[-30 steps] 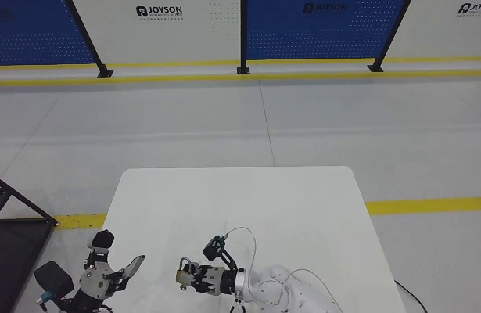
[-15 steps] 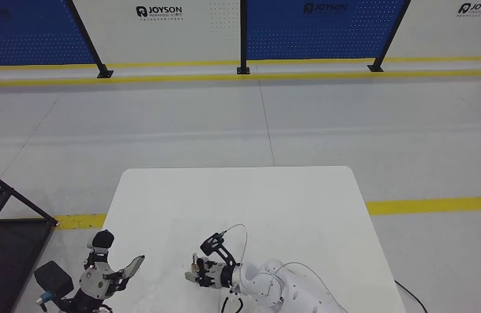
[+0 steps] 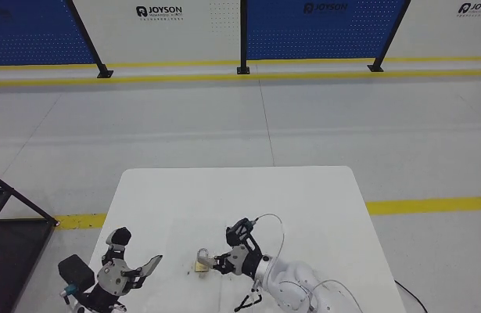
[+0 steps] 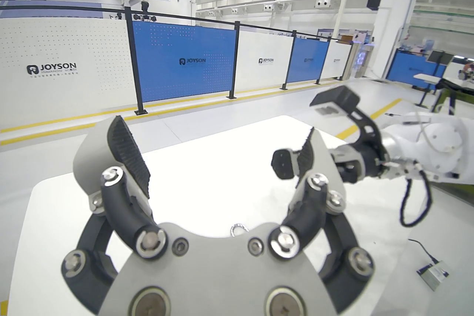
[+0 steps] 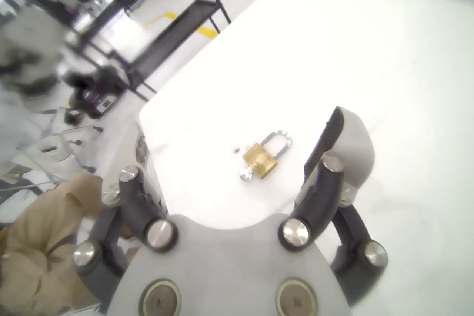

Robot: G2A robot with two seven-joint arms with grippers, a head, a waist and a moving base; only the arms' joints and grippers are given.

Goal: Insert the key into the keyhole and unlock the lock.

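The left gripper [image 3: 136, 252] is at about 8 o'clock on the table [image 3: 303, 196], over the near left corner. It is tipped up toward 2 o'clock, with its fingers [image 4: 126, 150] spread wide and nothing between them. The brass lock [image 3: 201, 265] lies flat near the table's 6 o'clock edge, its shackle toward 12 o'clock. A small silver piece, seemingly the key [image 5: 246, 175], touches the lock's base. The right arm comes in low from 5 o'clock. The right gripper [image 3: 221, 263] is just beside the lock at its 3 o'clock, aimed toward 9 o'clock, gaping and empty.
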